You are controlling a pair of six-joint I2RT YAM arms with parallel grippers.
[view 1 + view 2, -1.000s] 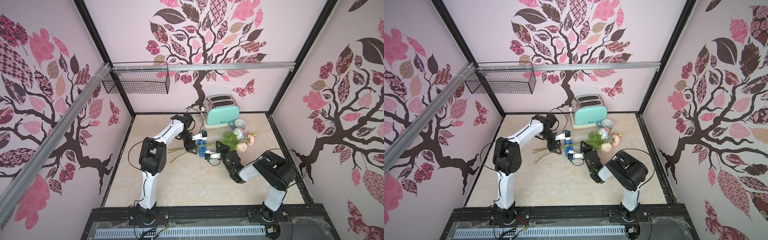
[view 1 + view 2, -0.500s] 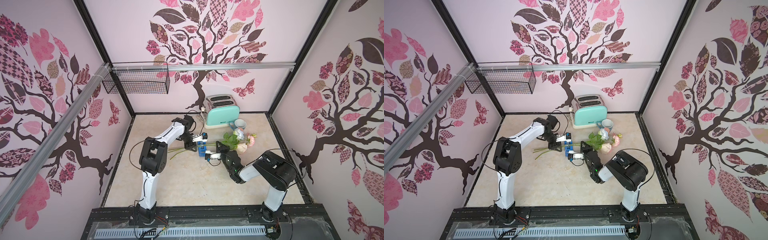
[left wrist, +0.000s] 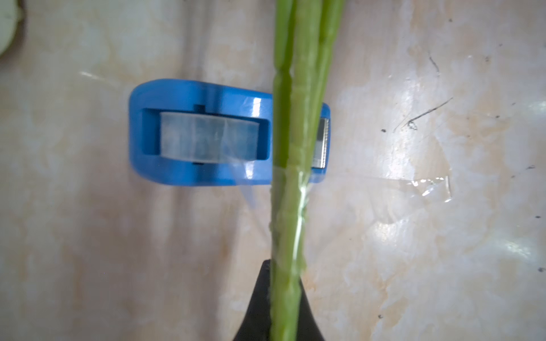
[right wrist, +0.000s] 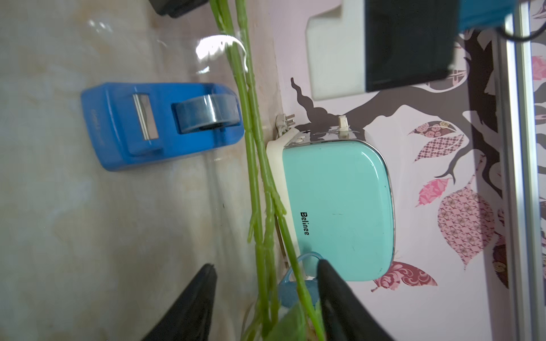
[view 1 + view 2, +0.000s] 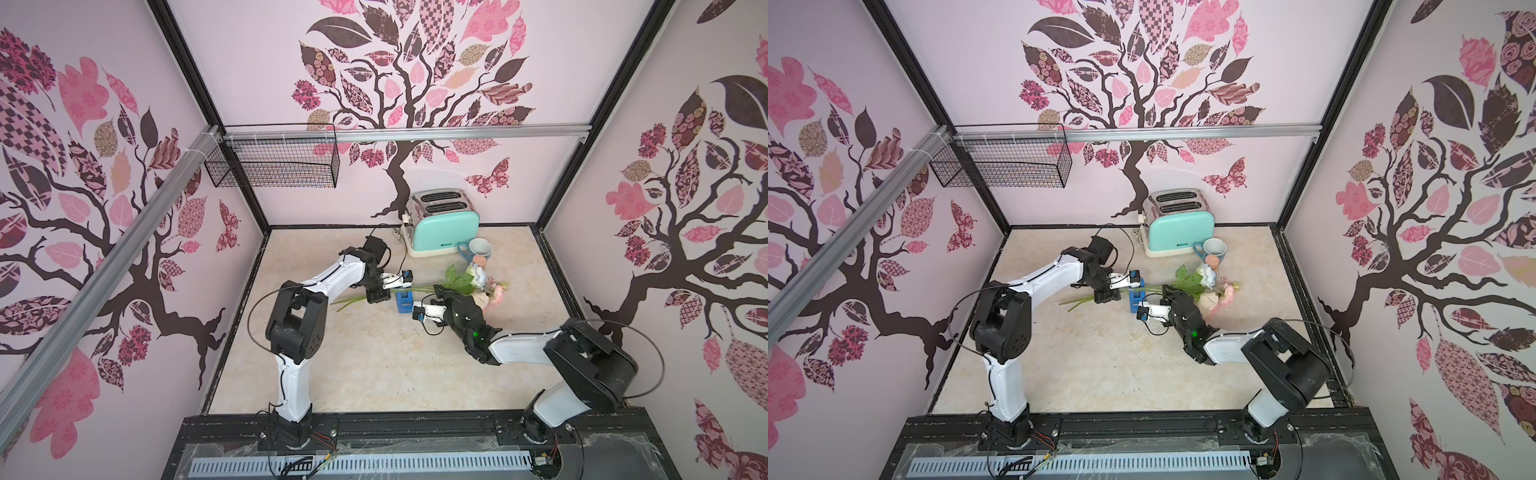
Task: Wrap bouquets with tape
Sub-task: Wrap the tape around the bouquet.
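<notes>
Clear tape roll (image 3: 206, 138) in blue dispenser (image 3: 177, 176)

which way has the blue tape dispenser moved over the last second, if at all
No. In a top view the tape dispenser sits in the same spot as before, no nearer to and no farther from the mint toaster.

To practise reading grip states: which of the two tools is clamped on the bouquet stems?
The left tool, shut on the bouquet stems; the right tool stands wide open around them, not pinching.
</notes>
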